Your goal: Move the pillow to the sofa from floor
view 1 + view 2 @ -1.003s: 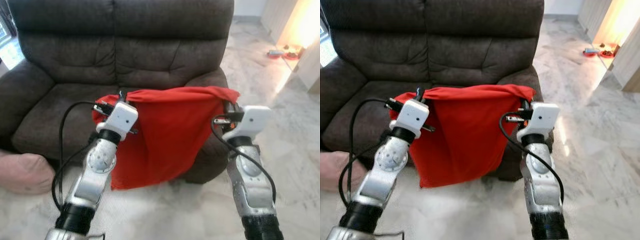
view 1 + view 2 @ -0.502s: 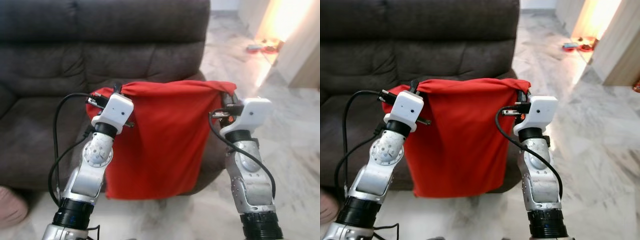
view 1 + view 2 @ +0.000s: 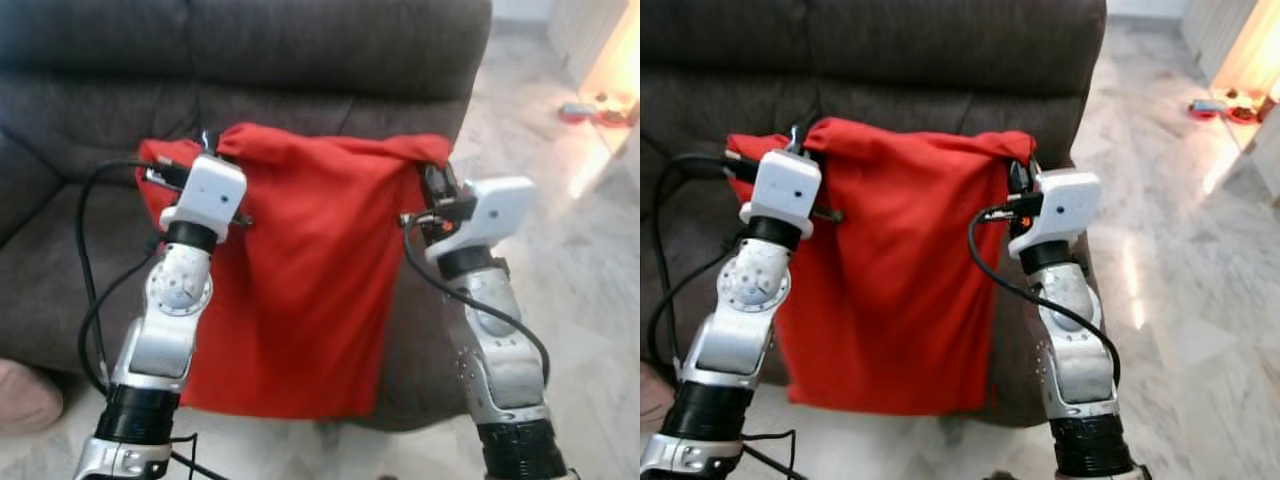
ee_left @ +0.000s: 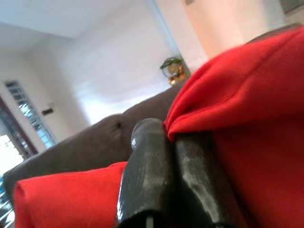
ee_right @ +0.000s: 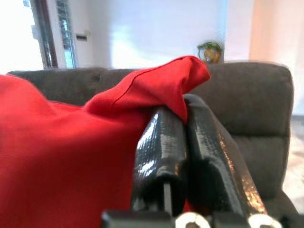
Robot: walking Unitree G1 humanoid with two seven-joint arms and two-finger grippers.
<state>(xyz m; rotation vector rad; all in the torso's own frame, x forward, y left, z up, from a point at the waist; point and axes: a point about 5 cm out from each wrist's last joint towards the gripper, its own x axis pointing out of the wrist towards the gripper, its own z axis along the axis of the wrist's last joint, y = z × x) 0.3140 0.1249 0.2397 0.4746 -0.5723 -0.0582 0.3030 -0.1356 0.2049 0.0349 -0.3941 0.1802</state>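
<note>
- The red pillow [image 3: 300, 270] is held up in the air in front of the dark brown sofa [image 3: 330, 60]; it hangs flat like a sheet, and its lower edge is seen just above the floor line.
- One top corner is pinched by the left gripper [image 3: 208, 140] and the other by the right gripper [image 3: 432, 172]; in both wrist views the black fingers [image 5: 161, 156] are pressed together with a fold of red cloth between them.
- For the step in hand, both arms should be raised and pushed forward together, so that the lower edge passes over the front of the seat (this is a judgement only).
- The two corners should be kept level and released only when the pillow lies on the seat cushion [image 3: 60, 270]; otherwise it may slide back down.
- The seat looks soft and wide, so an exact placing is not needed.
- The floor [image 3: 590, 290] is of pale polished marble, and warm light is reflected on it at the right.
- Some small red things [image 3: 590, 108] (too small to be named) lie far off on the floor.
- A pinkish cushion-like thing [image 3: 25, 395] is seen at the left, by the foot of the sofa.
</note>
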